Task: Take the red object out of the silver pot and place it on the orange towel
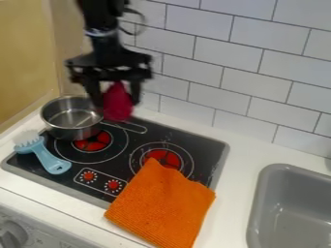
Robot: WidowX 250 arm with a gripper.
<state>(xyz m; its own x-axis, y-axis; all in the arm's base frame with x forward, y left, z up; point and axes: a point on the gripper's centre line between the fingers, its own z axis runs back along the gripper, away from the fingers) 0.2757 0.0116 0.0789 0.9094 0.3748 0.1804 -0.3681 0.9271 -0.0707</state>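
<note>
Between the jaws hangs the red object [117, 105], near the silver pot [69, 132].

No text, label, brand, number or sign can be read.

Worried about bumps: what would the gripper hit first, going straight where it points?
Probably the stove, below the red object; depth is unclear, so the pot might come first.
</note>
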